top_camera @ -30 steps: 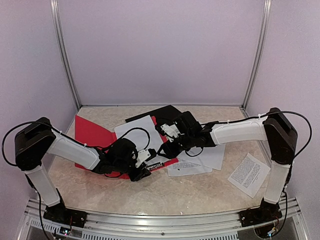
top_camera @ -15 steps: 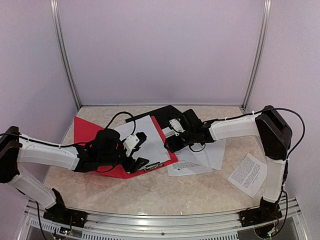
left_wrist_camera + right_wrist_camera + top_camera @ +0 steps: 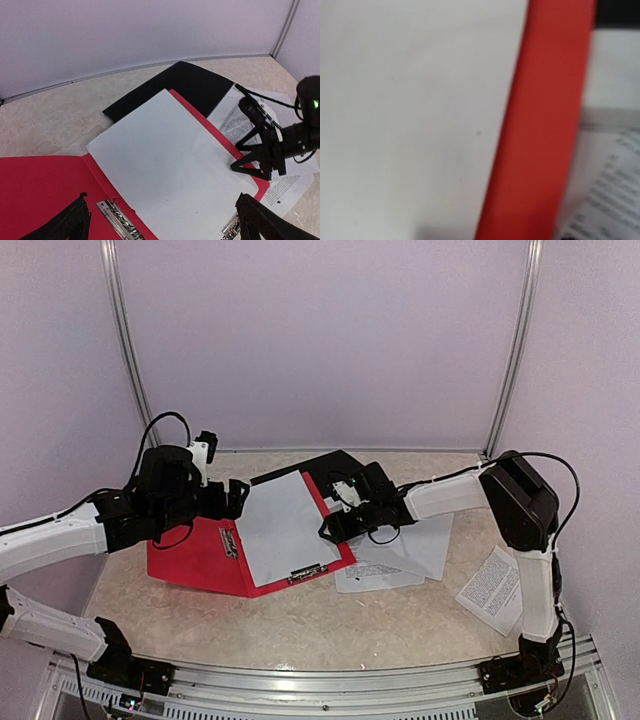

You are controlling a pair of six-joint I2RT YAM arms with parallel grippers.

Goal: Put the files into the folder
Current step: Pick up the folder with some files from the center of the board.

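An open red folder (image 3: 195,550) lies on the table left of centre, with metal clips (image 3: 118,223) along its spine and at its near edge. One blank white sheet of the files (image 3: 285,525) lies flat on its right half. My left gripper (image 3: 238,495) hangs above the folder's spine, wide open and empty; the left wrist view shows its fingertips (image 3: 75,224) far apart over the sheet (image 3: 170,160). My right gripper (image 3: 235,157) is open, its tips down at the sheet's right edge on the red cover (image 3: 540,125). Printed files (image 3: 400,558) lie right of the folder.
A black folder (image 3: 312,468) lies behind the red one, partly under it. A smaller printed sheet (image 3: 497,588) lies alone near the right arm's base. Walls and metal posts close the table at the back and sides.
My left arm has lifted and drawn back to the left off the folder's near edge, opening its jaws wide. My right gripper has lowered slightly and opened. The blank sheet now lies uncovered.
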